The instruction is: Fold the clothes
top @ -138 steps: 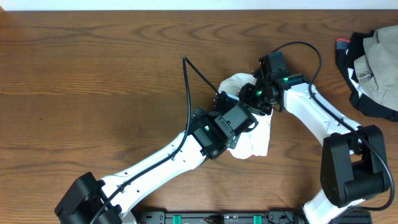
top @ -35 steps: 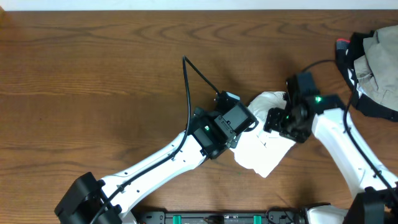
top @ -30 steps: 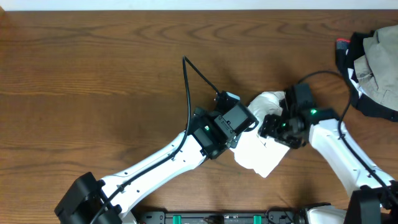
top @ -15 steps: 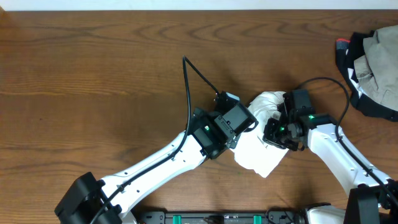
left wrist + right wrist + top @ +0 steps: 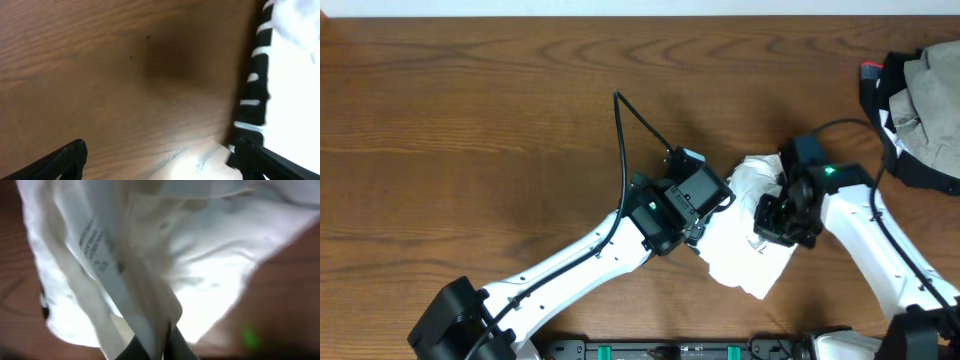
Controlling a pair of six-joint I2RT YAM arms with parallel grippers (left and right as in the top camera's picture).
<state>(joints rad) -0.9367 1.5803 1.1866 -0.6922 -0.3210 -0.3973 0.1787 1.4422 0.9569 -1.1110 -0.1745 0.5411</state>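
White clothes (image 5: 738, 248) lie as a crumpled bundle on the wooden worktop (image 5: 470, 120), between the two hands and touching the right one. The right hand (image 5: 772, 218) sits on the bundle's edge, on the side away from the left hand, and is clenched on the fabric. In the right wrist view a gathered fold of the clothes (image 5: 200, 260) runs down into the narrow gap between that hand's (image 5: 150, 347) dark fingers. A printed care label (image 5: 95, 255) hangs just above and to the left of them. A loose corner of the cloth spreads out below the right hand, toward the near edge of the worktop.

The left hand (image 5: 703, 200) is at the opposite side of the bundle, released and spread wide with nothing in it. From its own camera the two fingertips (image 5: 65, 157) stand far apart over bare wood. A black-and-white striped edge of the clothes (image 5: 255, 95) lies just beside the right-side fingertip; whether they touch cannot be told.

A black cable (image 5: 632, 118) loops up behind the left hand. Well beyond the right hand, at the worktop's far right edge, rests a separate heap of dark and beige garments (image 5: 920, 100).
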